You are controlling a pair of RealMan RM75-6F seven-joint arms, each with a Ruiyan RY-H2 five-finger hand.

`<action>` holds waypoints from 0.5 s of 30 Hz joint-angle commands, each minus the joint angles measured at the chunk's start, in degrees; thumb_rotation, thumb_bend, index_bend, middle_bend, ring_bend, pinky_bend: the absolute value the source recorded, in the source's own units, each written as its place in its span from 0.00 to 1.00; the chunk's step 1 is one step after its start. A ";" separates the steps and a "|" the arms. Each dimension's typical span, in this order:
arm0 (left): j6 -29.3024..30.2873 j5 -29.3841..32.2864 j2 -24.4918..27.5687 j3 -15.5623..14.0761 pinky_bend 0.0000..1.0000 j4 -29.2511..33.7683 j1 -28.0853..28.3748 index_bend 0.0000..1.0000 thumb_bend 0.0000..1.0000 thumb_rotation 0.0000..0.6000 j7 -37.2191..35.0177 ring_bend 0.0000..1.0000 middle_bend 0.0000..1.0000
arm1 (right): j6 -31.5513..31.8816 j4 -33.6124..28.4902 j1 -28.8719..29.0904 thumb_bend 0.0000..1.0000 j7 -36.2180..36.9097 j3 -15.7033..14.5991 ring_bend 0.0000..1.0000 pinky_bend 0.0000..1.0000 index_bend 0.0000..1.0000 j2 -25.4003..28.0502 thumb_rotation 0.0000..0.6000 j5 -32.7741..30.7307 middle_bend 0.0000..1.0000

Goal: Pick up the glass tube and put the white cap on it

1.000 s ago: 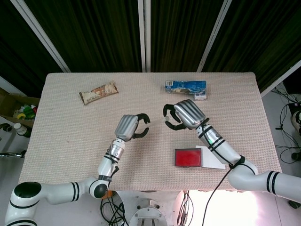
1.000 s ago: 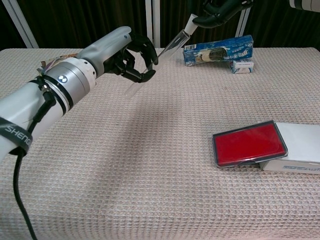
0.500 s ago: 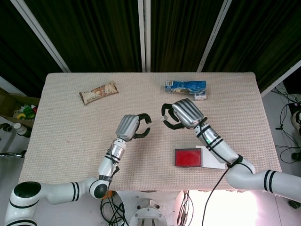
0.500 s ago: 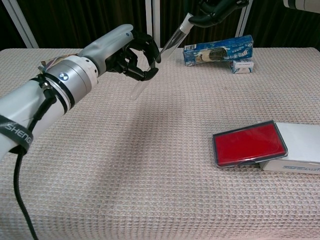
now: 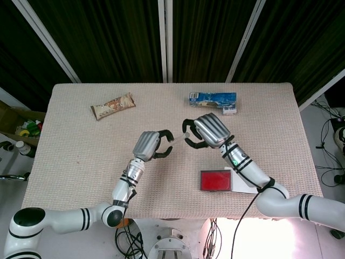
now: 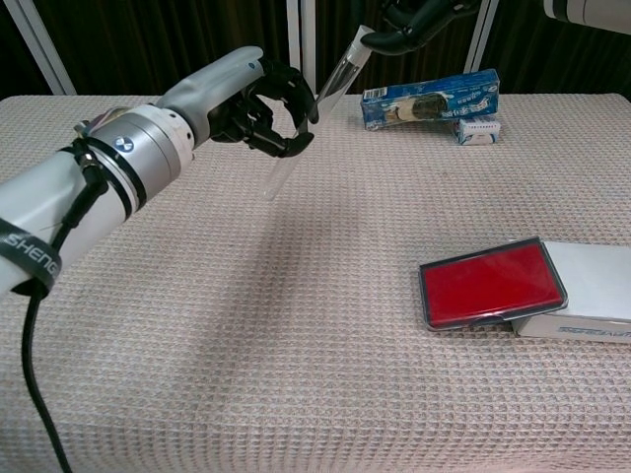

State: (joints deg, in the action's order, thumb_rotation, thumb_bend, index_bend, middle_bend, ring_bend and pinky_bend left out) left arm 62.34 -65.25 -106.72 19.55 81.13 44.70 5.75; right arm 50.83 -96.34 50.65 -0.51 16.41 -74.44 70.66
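Capping step underway: we see the left hand gripping the glass tube tilted above mid-table, its top end touching the white cap pinched by the right hand. Next, we judge, cap needs pressing down along the tube axis.

My head view is evenly and brightly lit over the table, with only faint, soft shadows under the arms, so the light seems diffuse and overhead. Along the bottom edge a patch of floor is blown out to pinkish white, and I lose all detail there. The dark curtain behind stays nearly black. In my chest view the near left forearm looks large and slightly soft, while the weave farther back stays crisp. The red case carries a dull sheen but no hard glare.
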 commanded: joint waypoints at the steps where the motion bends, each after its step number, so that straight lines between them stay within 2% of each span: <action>1: -0.09 0.24 0.20 0.03 1.00 0.18 -0.02 0.63 0.52 1.00 0.06 0.78 0.63 | -0.03 0.11 0.17 0.53 -0.34 -0.07 1.00 1.00 0.67 -0.18 1.00 -0.17 0.89; 11: -0.24 0.62 0.81 0.05 1.00 0.77 -0.12 0.63 0.52 1.00 -0.25 0.78 0.63 | 0.15 0.74 0.47 0.53 -0.71 -0.33 1.00 1.00 0.67 -1.10 1.00 -0.52 0.89; 14: -0.21 0.61 0.86 -0.14 1.00 0.61 -0.18 0.63 0.52 1.00 -0.22 0.78 0.63 | 0.57 0.75 0.34 0.48 -0.47 -0.17 1.00 1.00 0.65 -1.13 1.00 -0.65 0.89; 15: -0.15 0.55 0.84 -0.27 1.00 0.45 -0.20 0.63 0.52 1.00 -0.13 0.78 0.63 | 0.77 0.79 0.25 0.43 -0.40 -0.14 1.00 1.00 0.62 -1.13 1.00 -0.63 0.89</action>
State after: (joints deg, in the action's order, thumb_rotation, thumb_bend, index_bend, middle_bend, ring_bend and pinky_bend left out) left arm 62.16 -64.66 -105.88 19.33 81.64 44.51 5.58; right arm 51.56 -95.56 50.93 -0.94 16.25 -75.58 70.03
